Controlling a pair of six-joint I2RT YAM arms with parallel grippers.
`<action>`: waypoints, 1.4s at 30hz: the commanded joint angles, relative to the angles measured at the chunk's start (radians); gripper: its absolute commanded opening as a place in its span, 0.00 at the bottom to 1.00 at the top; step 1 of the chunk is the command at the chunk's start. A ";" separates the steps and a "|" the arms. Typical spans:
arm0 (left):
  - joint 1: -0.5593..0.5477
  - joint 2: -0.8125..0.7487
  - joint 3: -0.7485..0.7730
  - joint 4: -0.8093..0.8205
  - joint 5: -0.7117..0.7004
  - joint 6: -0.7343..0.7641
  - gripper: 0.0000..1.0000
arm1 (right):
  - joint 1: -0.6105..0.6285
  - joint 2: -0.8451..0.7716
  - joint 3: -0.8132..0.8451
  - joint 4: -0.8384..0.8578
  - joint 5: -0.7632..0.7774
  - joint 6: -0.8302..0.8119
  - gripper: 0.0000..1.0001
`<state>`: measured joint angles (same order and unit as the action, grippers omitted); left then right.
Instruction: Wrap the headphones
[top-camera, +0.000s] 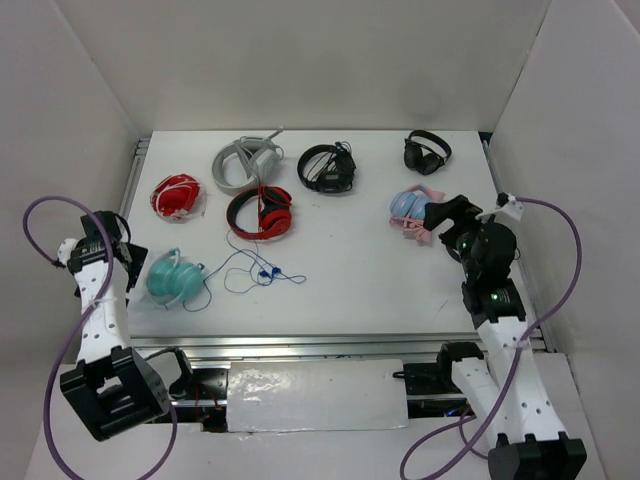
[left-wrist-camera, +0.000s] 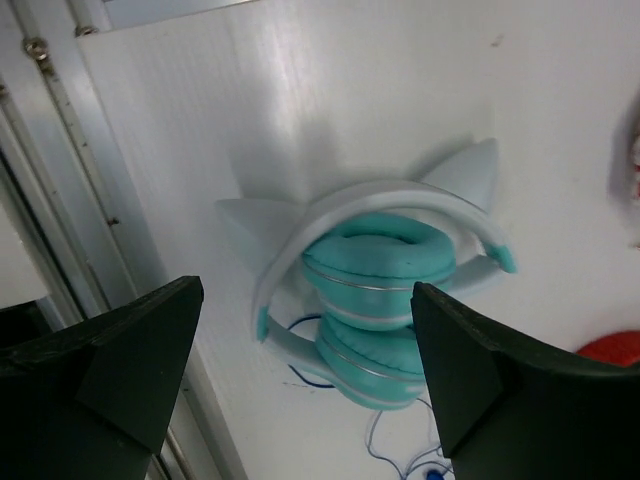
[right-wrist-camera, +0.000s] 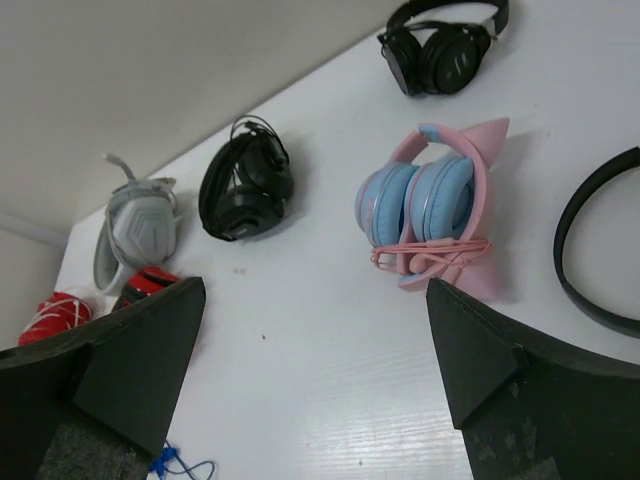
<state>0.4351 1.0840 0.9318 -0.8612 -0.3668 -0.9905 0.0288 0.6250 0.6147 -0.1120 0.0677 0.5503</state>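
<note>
left gripper (left-wrist-camera: 307, 292) jaws spread wide, holding nothing, hovering over the teal headphones (top-camera: 172, 277) at the near-left edge of the table (top-camera: 350, 295). blue cable (top-camera: 250, 268) lies loose to their right. right gripper (right-wrist-camera: 315, 290) also spread, empty, near the pink-and-blue headphones (right-wrist-camera: 430, 200)

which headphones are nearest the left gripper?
The teal headphones with white pointed ears, near-left on the table, just ahead of the open left gripper; every other pair lies farther back or to the right.

Headphones (top-camera: 172, 278): eight. Arms (top-camera: 100, 320): two.
</note>
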 joint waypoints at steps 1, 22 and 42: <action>0.048 -0.021 -0.057 -0.047 -0.014 -0.063 0.99 | 0.010 0.085 0.075 0.026 -0.039 -0.001 1.00; 0.235 -0.091 -0.317 0.067 0.267 0.018 0.97 | 0.017 -0.024 0.003 0.066 -0.039 -0.009 1.00; 0.126 0.031 -0.357 0.174 0.158 -0.094 0.57 | 0.014 0.002 0.034 0.015 0.001 -0.006 1.00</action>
<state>0.5739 1.1118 0.5583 -0.7074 -0.1802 -1.0672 0.0376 0.6361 0.6209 -0.0990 0.0475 0.5526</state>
